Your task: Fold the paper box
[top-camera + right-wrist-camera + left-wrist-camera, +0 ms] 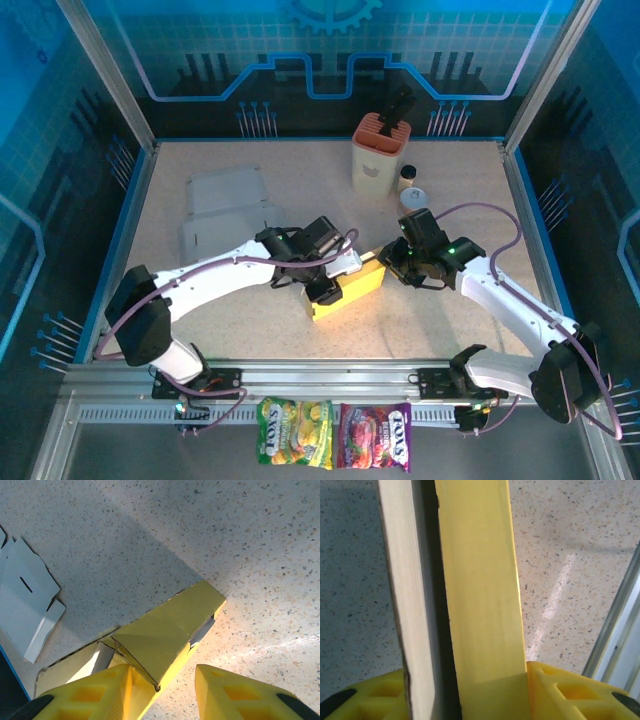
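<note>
The yellow paper box lies slanted at the table's middle, between both arms. My left gripper is at its near left end. In the left wrist view a yellow panel of the box and a pale flap fill the space between the fingers, so my left gripper is shut on the box. My right gripper is at the far right end. There the box's folded end rests against the left finger. The right finger stands apart, so that gripper is open.
Flat white box blanks lie at the back left, also seen in the right wrist view. An orange-topped holder and a small jar stand at the back. Candy bags lie beyond the front rail.
</note>
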